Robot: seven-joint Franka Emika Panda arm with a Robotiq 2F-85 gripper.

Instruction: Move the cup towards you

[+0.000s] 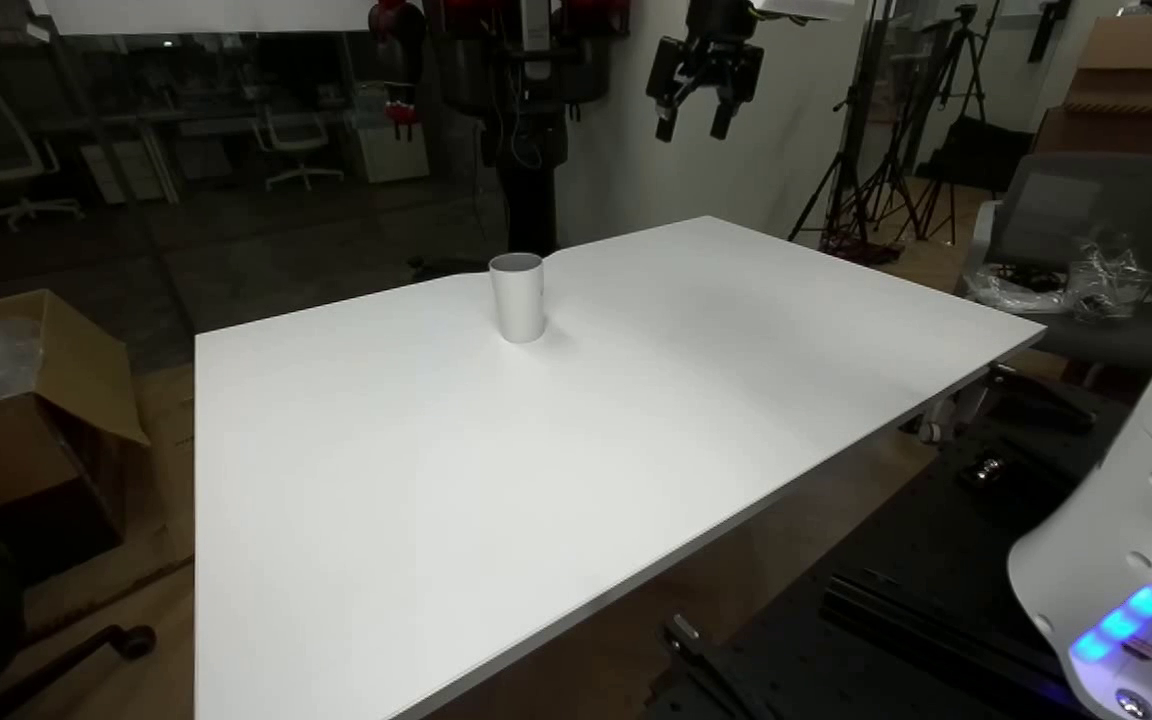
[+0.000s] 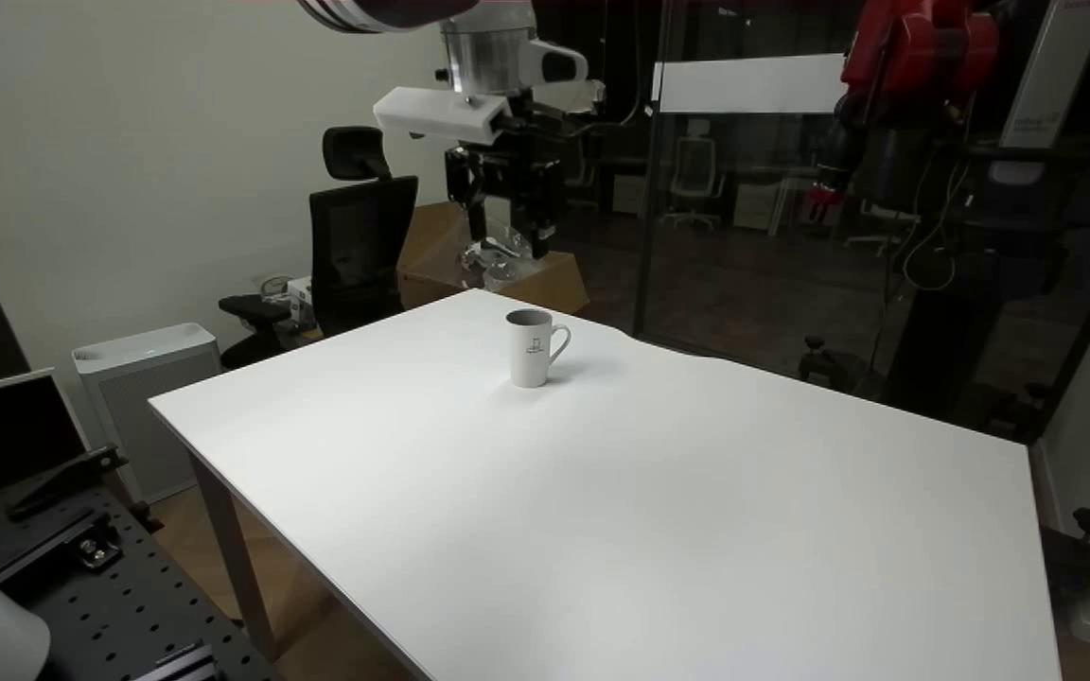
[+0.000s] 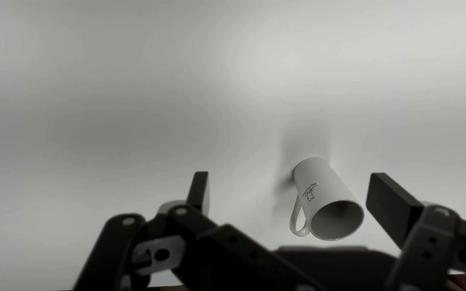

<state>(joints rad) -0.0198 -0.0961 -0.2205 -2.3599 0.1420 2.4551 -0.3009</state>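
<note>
Gripper (image 2: 508, 243) wide, cup (image 2: 529, 357) upright on the table (image 2: 744, 530)

From left to right in an exterior view, a perforated black plate (image 2: 129, 588) sits beside the table. A white boxy panel (image 2: 133, 426) stands behind the table's left corner. Next, a black office chair (image 2: 360, 241) is beyond the table, then an open cardboard box (image 2: 550, 284) behind its far corner. The gripper hangs higher than the table, two fingers (image 2: 477, 222) spread widely, apart from the cup. The cup, light with a handle and small dark print, stands on the table near its far edge in both exterior views. Rightmost, a red-and-black machine (image 2: 923, 47) rises beyond the table.
</note>
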